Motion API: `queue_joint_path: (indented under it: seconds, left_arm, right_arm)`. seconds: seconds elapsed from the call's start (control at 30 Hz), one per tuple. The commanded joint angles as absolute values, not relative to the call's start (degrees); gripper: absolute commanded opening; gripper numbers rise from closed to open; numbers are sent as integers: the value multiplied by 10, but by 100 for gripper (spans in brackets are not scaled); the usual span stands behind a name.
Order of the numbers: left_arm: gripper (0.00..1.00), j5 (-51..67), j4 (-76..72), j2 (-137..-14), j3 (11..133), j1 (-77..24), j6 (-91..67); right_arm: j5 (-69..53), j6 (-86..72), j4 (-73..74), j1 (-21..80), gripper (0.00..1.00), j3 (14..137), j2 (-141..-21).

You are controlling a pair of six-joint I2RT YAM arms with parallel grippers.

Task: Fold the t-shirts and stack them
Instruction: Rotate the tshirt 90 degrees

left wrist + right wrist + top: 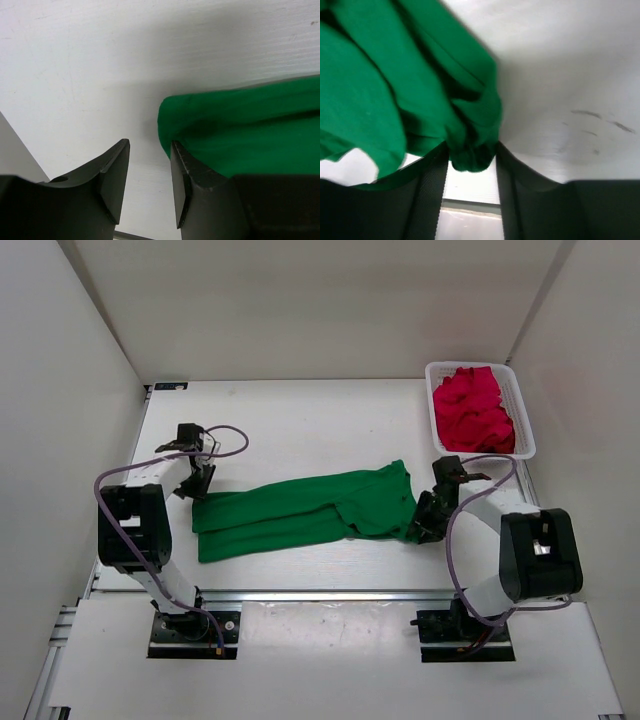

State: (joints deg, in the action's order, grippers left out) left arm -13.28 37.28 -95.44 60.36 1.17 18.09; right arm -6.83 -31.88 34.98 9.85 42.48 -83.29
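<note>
The green t-shirt (300, 512) lies as a long folded band across the middle of the table (300, 420). My left gripper (197, 484) hovers at its left end. In the left wrist view that gripper (150, 148) is open with bare table between the fingers, and the green t-shirt's (250, 130) edge lies just right of the right finger. My right gripper (425, 523) is at the band's right end. It (471, 150) is closing on a small wad of the green t-shirt (370, 100) between the fingertips. Red t-shirts (473, 408) lie crumpled in the basket.
The white mesh basket (527, 432) stands at the back right corner, close behind the right arm. White walls enclose the table on the left, back and right. A metal rail (320, 593) runs along the near edge.
</note>
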Motion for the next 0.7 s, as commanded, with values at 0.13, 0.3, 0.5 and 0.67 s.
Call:
queue_joint_path:
  seconds: [0.13,0.3,0.5,0.67]
  left_arm:
    - [49,-144,371,-939,615,18,188]
    - [51,-133,394,-909,601,68,195]
    - [51,-128,423,-887,593,80,200]
    - [54,-104,471,-890,624,42,193]
  right_arm:
    - [-114,-320,287,96,0,482,-923]
    - [-77,-262,347,123,1,717,-1057]
    - [-43,-227,466,138,11,1216,-1342]
    - [-115,-200,509,141,61,1567,-1497]
